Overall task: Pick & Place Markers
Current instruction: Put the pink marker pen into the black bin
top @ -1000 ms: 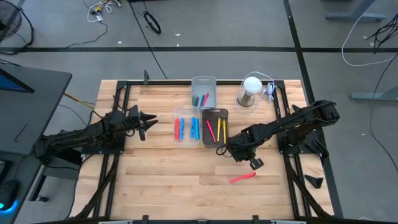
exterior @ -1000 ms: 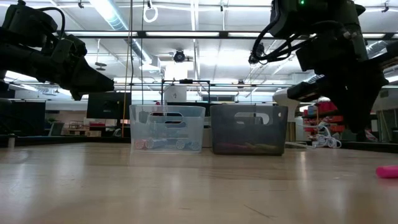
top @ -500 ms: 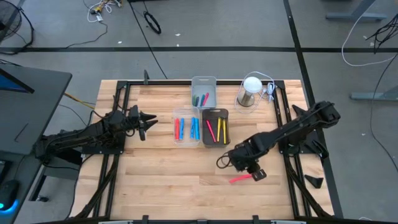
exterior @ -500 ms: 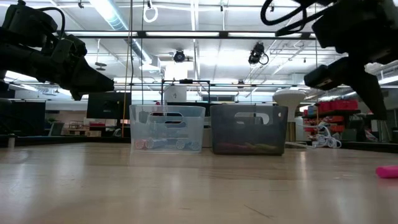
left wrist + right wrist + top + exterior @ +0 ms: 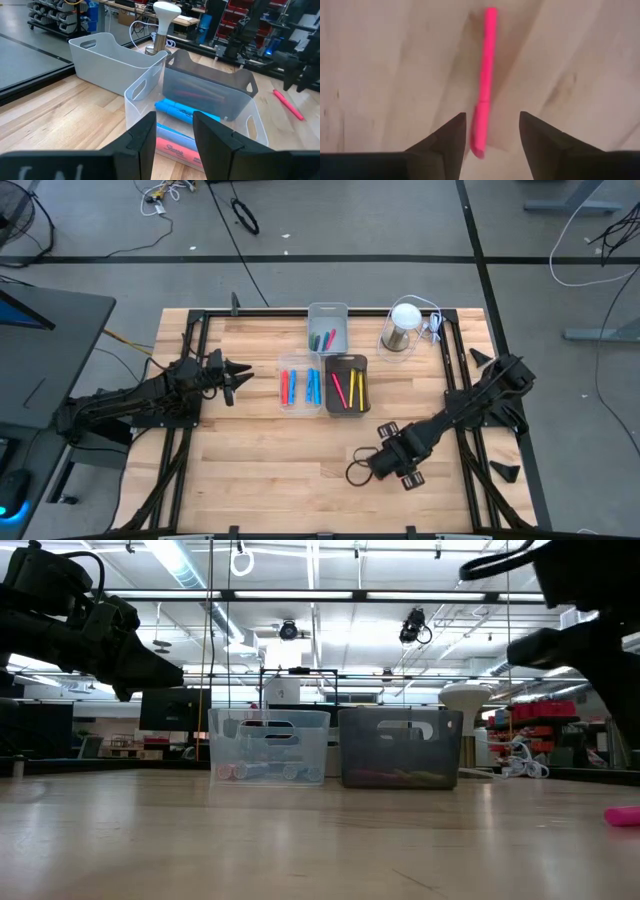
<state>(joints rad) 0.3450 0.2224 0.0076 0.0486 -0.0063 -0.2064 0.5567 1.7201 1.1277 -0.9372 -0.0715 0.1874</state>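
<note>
Right wrist view: right hand (image 5: 490, 131) poised directly over the pink marker (image 5: 484, 80), fingers apart, one on each side of its near end. Nothing gripped; the marker lies flat on the worktop (image 5: 380, 60), running lengthwise away from the hand.

High view: the same hand (image 5: 392, 463) sits at the front right of the worktop, hiding the marker from above. Behind it are three bins. The dark bin (image 5: 346, 383) holds pink and yellow markers, the clear bin (image 5: 299, 383) beside it red and blue ones, and the pale bin (image 5: 328, 328) further back green and others. A lamp (image 5: 404, 325) stands at the back right.

Left hand (image 5: 237, 374) waits at the left, raised off the worktop, fingers part-way apart, empty.

Judgement: step in hand is the pick of the last loose marker. To do it well, drop straight down and keep the marker centred between the fingers, crossing them square. Close nearer its middle than its end, so it won't swing when lifted. The dark bin looks the likely home.
</note>
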